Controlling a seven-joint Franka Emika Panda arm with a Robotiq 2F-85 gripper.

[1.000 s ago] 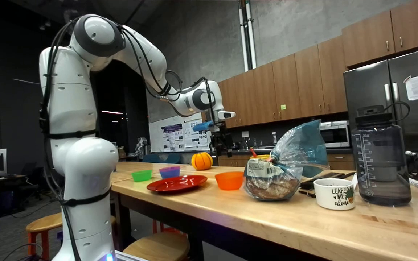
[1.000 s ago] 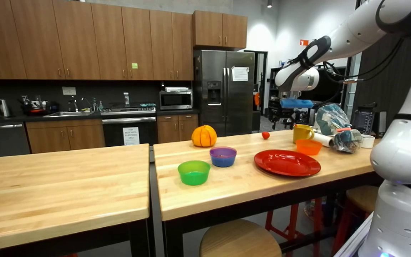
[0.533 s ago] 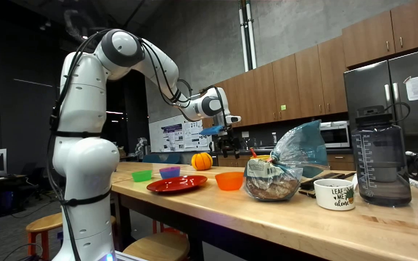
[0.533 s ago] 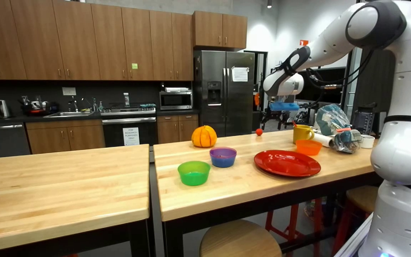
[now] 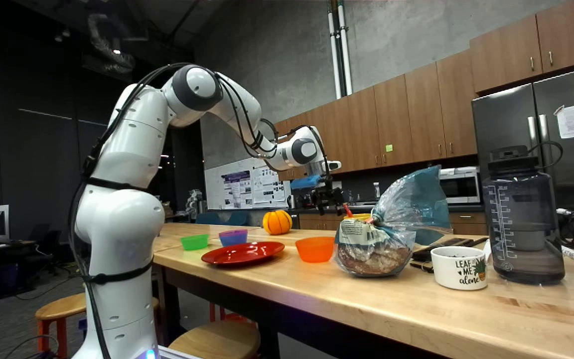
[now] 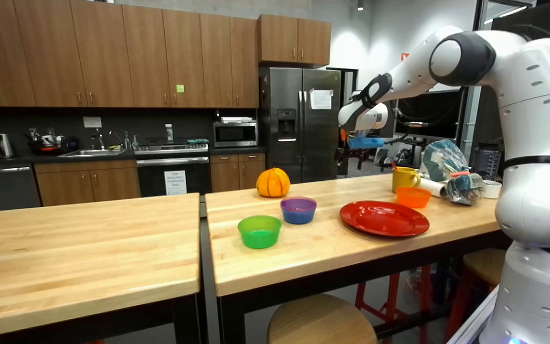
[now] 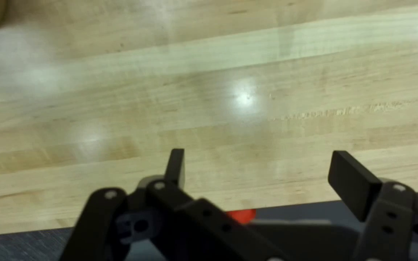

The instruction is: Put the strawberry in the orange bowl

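Note:
The orange bowl (image 6: 412,197) sits on the wooden table behind the red plate; it also shows in an exterior view (image 5: 315,249) beside the bagged bread. A red rounded thing, apparently the strawberry (image 7: 244,216), shows in the wrist view just past the table's edge, partly hidden by the edge and a gripper finger. It is not visible on the table in either exterior view. My gripper (image 7: 258,161) is open with nothing between its fingertips. In both exterior views it (image 5: 329,202) hangs above the table's far side, higher than the bowl.
The red plate (image 6: 384,218), green bowl (image 6: 259,232), blue-purple bowl (image 6: 298,210) and orange pumpkin (image 6: 273,182) stand on the table. A yellow mug (image 6: 404,178), bagged bread (image 5: 374,249), white cup (image 5: 459,268) and bottle (image 5: 523,219) stand nearby. The far table edge (image 7: 285,206) is under the gripper.
The small red strawberry moved across the table toward its far edge and is now gone from the tabletop. The arm reached outward after it, the gripper staying above the table.

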